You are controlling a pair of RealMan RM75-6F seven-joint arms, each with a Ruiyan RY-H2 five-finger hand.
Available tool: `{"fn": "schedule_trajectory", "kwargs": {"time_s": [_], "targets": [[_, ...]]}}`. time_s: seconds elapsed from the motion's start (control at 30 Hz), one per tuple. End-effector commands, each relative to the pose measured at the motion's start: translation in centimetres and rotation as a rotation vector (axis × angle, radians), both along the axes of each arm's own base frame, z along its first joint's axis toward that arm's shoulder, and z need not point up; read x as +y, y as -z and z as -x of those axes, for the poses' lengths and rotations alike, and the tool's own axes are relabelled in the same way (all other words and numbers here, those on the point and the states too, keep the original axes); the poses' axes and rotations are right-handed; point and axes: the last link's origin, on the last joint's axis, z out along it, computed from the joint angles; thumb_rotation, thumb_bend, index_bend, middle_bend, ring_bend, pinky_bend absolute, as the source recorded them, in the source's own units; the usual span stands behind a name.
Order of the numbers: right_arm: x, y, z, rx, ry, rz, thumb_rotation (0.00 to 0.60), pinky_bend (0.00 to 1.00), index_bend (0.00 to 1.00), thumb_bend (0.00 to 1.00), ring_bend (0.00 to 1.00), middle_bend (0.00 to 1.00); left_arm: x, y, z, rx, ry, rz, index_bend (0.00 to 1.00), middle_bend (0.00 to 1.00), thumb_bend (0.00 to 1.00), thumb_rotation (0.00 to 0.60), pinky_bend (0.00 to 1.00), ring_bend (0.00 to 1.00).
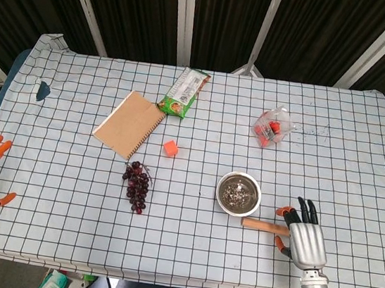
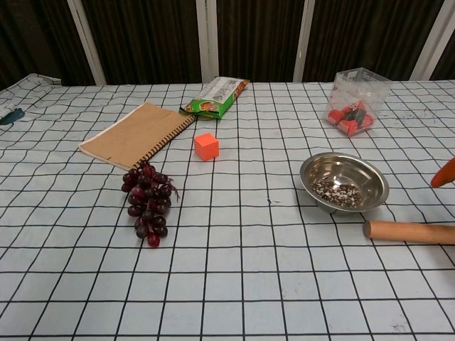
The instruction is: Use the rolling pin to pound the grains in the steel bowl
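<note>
The right hand [image 1: 305,243], fingers spread and empty, hovers over the wooden rolling pin [image 1: 265,226] lying on the counter [image 1: 186,250] just beside the steel bowl [image 1: 238,193]. Lower squarely and wrap the pin's far end.

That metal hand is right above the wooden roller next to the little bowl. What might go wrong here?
1. The rolling pin is round and lies loose on the cloth; a clumsy touch from the right hand might roll it away.
2. The steel bowl sits very close to the pin's end, so lifting the pin carelessly could knock it and spill the grains.
3. The hand covers only the pin's far end, so an off-centre hold may let it tilt.
</note>
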Motion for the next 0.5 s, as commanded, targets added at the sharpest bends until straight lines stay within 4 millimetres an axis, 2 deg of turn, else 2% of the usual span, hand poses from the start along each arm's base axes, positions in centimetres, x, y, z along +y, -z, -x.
{"fn": "schedule_trajectory", "kwargs": {"time_s": [0.03,0.27,0.5], "targets": [[0.1,0.6,0.0,-0.005,0.010,-0.010,0.600,0.00,0.36,0.30,0.02,0.33,0.0,0.0,0.0,0.000,0.000,0.001,0.00,0.00,0.05,0.600,0.00,0.00],[-0.1,2.4,-0.3,-0.003,0.010,-0.029,0.600,0.00,0.36,0.30,0.03,0.33,0.2,0.0,0.0,-0.008,-0.004,0.002,0.00,0.00,0.05,0.600,0.00,0.00],[-0.5,3.2,-0.4,-0.005,0.017,-0.038,0.600,0.00,0.37,0.30,0.03,0.34,0.2,0.0,0.1,-0.015,-0.008,0.006,0.00,0.00,0.05,0.600,0.00,0.00]]}}
